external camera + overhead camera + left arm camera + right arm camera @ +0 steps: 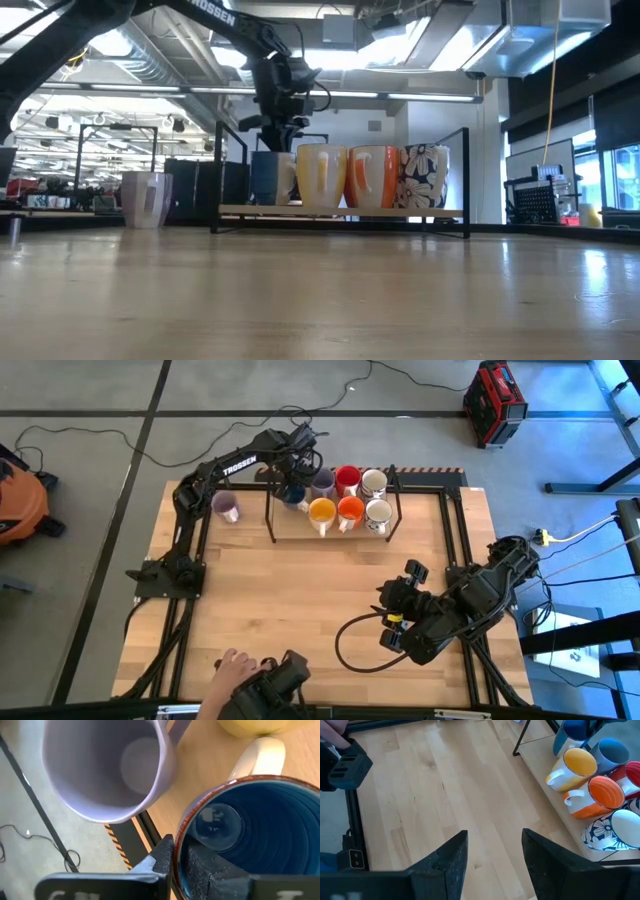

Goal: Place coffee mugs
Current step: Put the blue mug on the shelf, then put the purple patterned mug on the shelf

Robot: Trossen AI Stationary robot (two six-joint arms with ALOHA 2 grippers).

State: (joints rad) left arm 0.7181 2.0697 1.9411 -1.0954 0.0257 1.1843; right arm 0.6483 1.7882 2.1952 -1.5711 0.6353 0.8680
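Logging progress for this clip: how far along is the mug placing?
Six mugs sit on the rack, including the orange mug. The left gripper grips the blue mug by its rim at the rack. One lilac mug waits on the table. The right gripper idles open.

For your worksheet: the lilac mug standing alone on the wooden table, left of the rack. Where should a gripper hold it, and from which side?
Grip the rim wall of the lone lilac ceramic mug from straight above, one finger inside. It stands upright, mouth open upward, with free table around it. The left gripper holds the blue mug this way.
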